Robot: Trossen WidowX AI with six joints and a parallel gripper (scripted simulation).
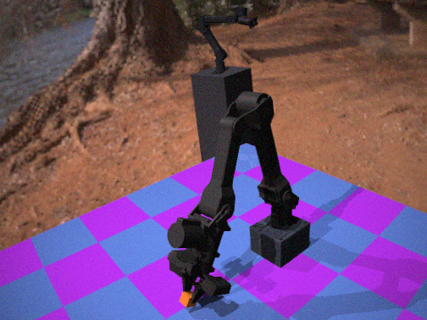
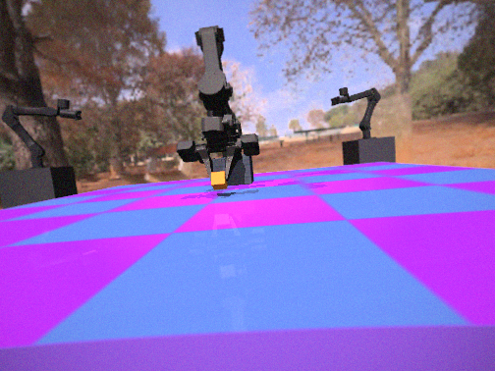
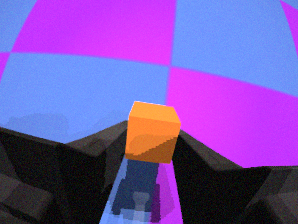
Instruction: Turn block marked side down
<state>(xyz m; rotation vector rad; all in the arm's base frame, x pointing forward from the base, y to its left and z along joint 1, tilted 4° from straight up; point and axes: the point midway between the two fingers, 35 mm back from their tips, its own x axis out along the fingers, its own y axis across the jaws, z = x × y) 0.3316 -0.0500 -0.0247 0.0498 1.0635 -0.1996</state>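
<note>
A small orange block is held between the two fingertips of my gripper. The gripper is shut on it, one finger on each side, and points down. The block looks tilted in the top view. In the exterior view its darker underside shows, a little above the checkered table. A thin pale edge runs along the block's far top edge in the wrist view. I cannot tell which face is marked; the faces against the fingers are hidden.
My arm's dark base box stands behind the gripper on the table. Another arm on a tall dark pedestal stands beyond the table's far edge. In the exterior view, pedestals with arms stand at the left and right.
</note>
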